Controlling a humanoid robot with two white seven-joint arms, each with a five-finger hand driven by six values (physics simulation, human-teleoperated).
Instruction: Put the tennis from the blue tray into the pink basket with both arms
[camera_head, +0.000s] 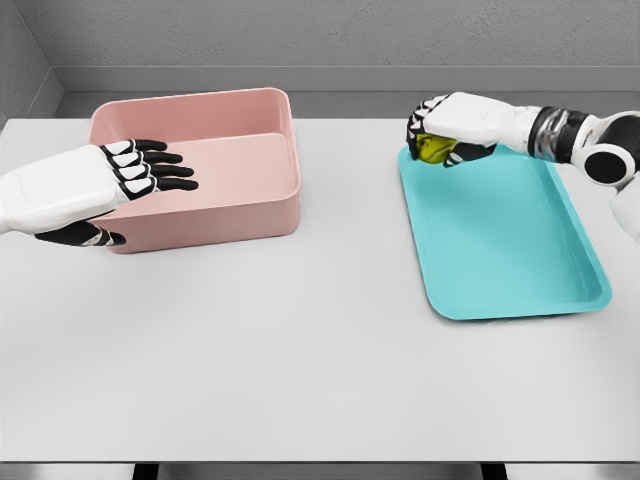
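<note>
A yellow-green tennis ball (432, 149) sits at the far left corner of the blue tray (510, 240) on the right of the table. My right hand (440, 135) is curled over the ball from above, its fingers wrapped around it and hiding most of it. The pink basket (255, 205) stands at the back left. Over the basket's front left part hovers my left hand (140, 175), fingers stretched out flat and holding nothing.
The white table (300, 360) carries only the basket and the tray. A grey wall runs along its far edge.
</note>
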